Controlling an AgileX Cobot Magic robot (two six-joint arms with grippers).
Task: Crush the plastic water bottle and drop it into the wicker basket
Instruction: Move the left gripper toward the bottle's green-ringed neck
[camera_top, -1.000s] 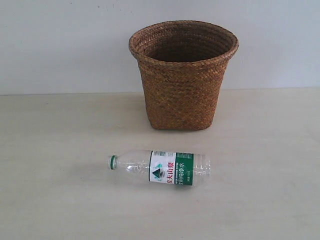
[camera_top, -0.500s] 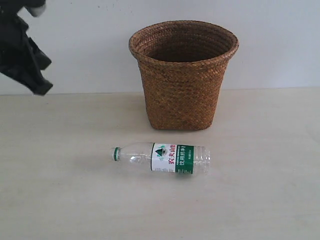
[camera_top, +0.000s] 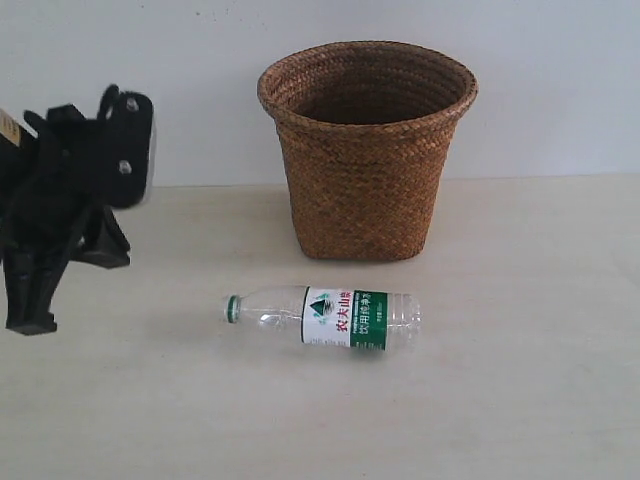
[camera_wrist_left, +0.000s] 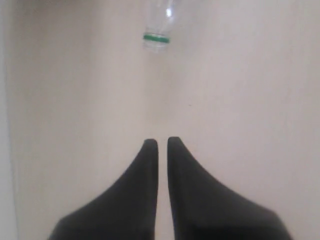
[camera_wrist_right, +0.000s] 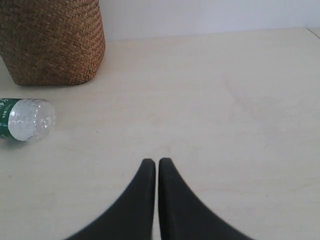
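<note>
The plastic water bottle (camera_top: 335, 317) lies on its side on the table in front of the wicker basket (camera_top: 367, 150), green cap pointing left. My left gripper (camera_top: 30, 320) hangs low at the left edge of the exterior view, well to the left of the cap and apart from it. In the left wrist view the left gripper (camera_wrist_left: 162, 141) is shut on nothing, and the bottle's capped end (camera_wrist_left: 156, 38) lies ahead of it. My right gripper (camera_wrist_right: 156, 161) is shut and empty, with the bottle's base (camera_wrist_right: 29, 120) and the basket (camera_wrist_right: 52, 42) off to one side. The exterior view does not show it.
The pale wooden table (camera_top: 520, 400) ends at a white wall behind the basket. The left arm's black wrist body (camera_top: 95, 165) stands above the table's left side.
The left arm has come in from the upper left and dropped toward the table left of the bottle. The bottle shifted slightly a second ago and has lain still since.
</note>
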